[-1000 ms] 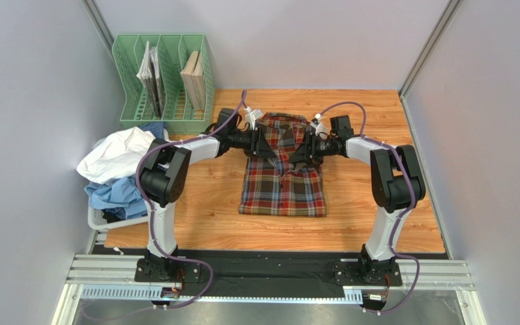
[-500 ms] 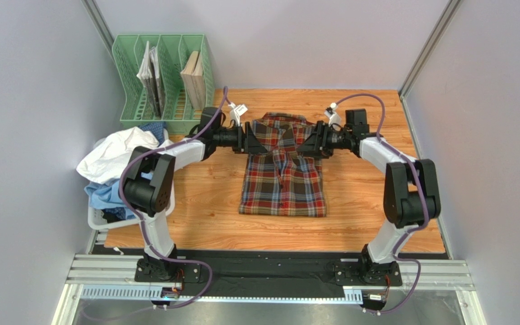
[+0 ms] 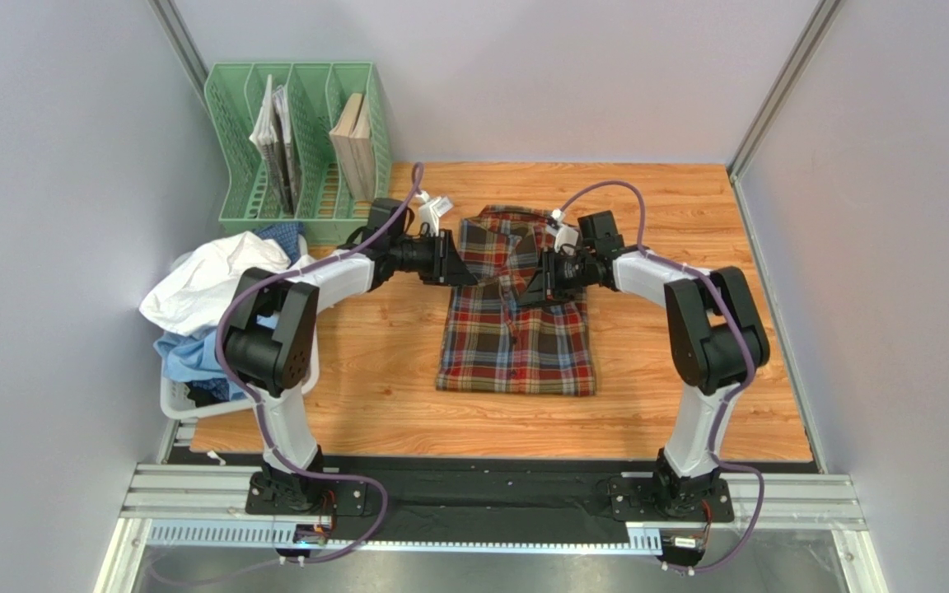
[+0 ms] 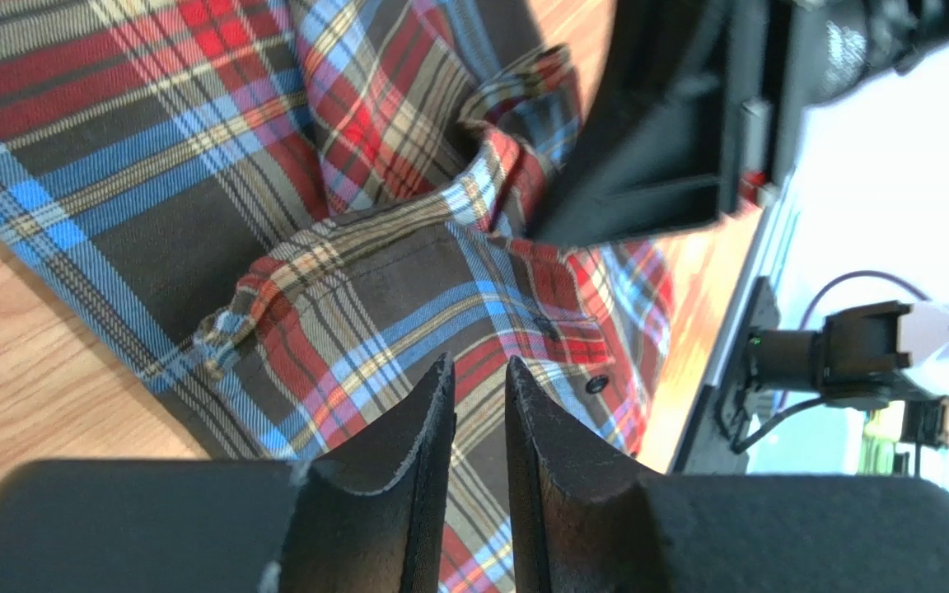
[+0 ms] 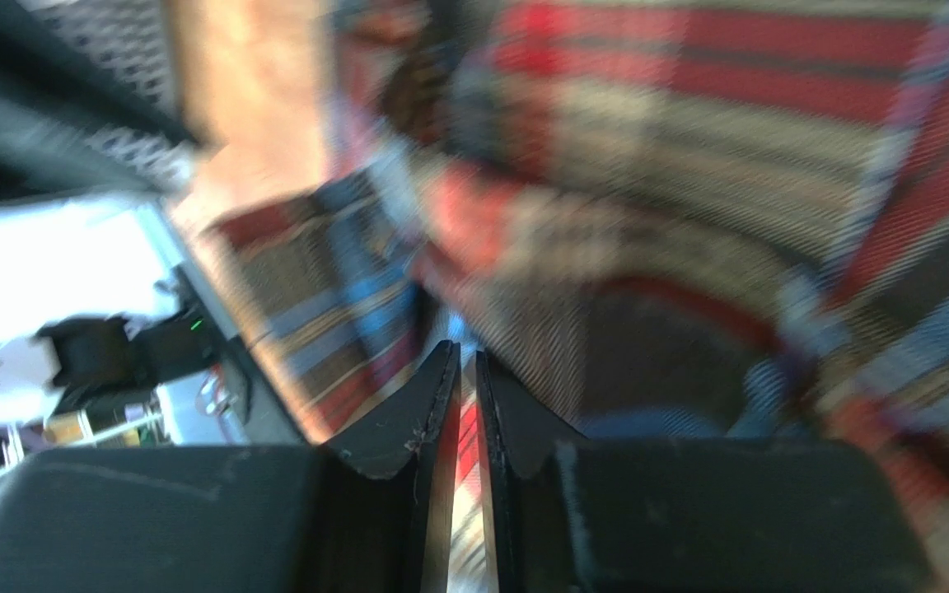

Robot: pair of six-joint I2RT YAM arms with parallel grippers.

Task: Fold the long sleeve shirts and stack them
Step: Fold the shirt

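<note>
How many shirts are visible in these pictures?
3. The tartan shirt lies flat in the middle of the table; the white shirt and the light blue shirt are heaped at its left edge. More may be hidden in that heap.

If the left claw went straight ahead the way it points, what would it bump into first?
Probably the plaid shirt, lying just ahead of the left gripper; the right gripper sits beyond it, though depth is unclear.

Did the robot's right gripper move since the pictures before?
Yes. Since half a second ago the right gripper has slid left, away from the table's right edge, from the tartan shirt's right side in towards its middle.
</note>
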